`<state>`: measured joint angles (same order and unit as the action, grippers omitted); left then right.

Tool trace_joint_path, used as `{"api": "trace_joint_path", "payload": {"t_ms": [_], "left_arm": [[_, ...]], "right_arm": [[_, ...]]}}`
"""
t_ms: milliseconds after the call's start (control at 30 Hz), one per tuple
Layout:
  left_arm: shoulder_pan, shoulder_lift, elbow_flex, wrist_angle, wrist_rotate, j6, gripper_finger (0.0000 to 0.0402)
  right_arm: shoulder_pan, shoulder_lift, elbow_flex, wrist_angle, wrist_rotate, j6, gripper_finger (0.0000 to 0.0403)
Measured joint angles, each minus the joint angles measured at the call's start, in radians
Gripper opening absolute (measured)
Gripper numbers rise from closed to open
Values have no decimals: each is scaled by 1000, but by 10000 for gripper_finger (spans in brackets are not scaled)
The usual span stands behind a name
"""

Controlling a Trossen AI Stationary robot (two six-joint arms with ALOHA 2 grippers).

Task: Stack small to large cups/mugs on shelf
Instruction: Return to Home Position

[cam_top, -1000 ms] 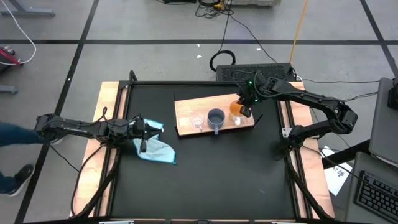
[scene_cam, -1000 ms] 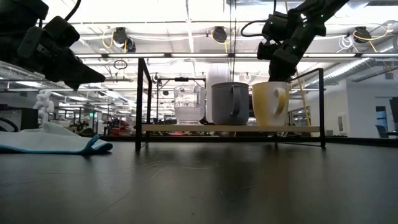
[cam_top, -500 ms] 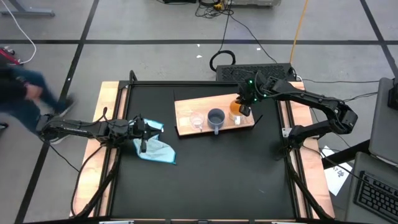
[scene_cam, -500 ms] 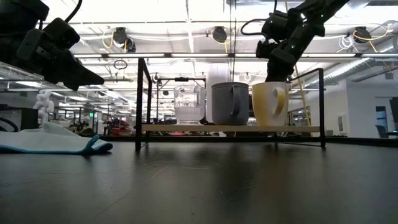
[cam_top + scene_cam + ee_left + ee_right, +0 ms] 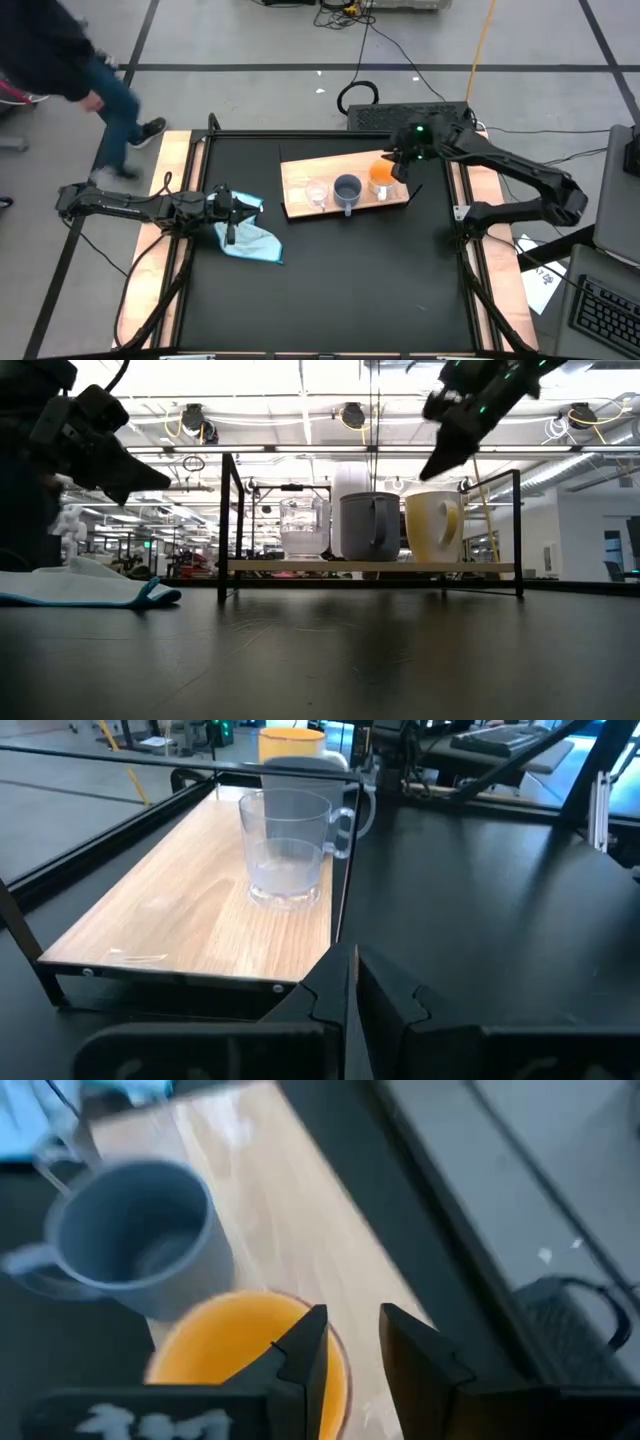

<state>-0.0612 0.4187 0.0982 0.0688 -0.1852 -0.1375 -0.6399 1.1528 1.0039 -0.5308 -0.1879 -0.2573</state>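
On the light-wood shelf point(image 5: 345, 165) three vessels stand upright in a row on their bases. They are the clear glass cup point(image 5: 317, 193) point(image 5: 288, 845), the grey-blue mug point(image 5: 347, 188) point(image 5: 135, 1240) and the orange mug point(image 5: 381, 176) point(image 5: 250, 1355). In the low view the order is clear cup point(image 5: 303, 527), grey-blue mug point(image 5: 370, 526), orange mug point(image 5: 435, 526). My right gripper point(image 5: 402, 163) point(image 5: 440, 455) point(image 5: 352, 1325) hovers above the orange mug's right side, narrowly open and touching nothing. My left gripper point(image 5: 235, 210) point(image 5: 350, 990) is shut and waits above the table beside the light blue cloth point(image 5: 250, 238).
The shelf stands on a black metal frame point(image 5: 228, 525) above the black table point(image 5: 330, 280). The cloth point(image 5: 90, 585) lies on the table's left part. A person point(image 5: 90, 70) walks past beyond the table's far left corner. Pale wooden rails point(image 5: 175, 180) border the table.
My right gripper has risen from the orange mug's rim and moved slightly toward the table's far edge, now clear above the mug. The mug stays upright on the shelf. A person has walked along the table's left side toward the far edge.
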Motion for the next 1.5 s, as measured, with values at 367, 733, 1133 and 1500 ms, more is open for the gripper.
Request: {"api": "trace_joint_path", "payload": {"t_ms": [367, 733, 1133, 1500], "left_arm": [[0, -1, 0, 25, 24, 120, 3], [0, -115, 5, -20, -5, 210, 1], [-36, -352, 6, -177, -35, 193, 0], [-93, -381, 6, -202, -53, 193, 0]], "right_arm": [[17, -329, -2, -136, 0, 51, 20], [100, -607, -174, -133, -1, 188, 1], [235, -823, -466, 27, -4, 336, 0], [423, -863, -683, 348, -82, 413, 0]]}}
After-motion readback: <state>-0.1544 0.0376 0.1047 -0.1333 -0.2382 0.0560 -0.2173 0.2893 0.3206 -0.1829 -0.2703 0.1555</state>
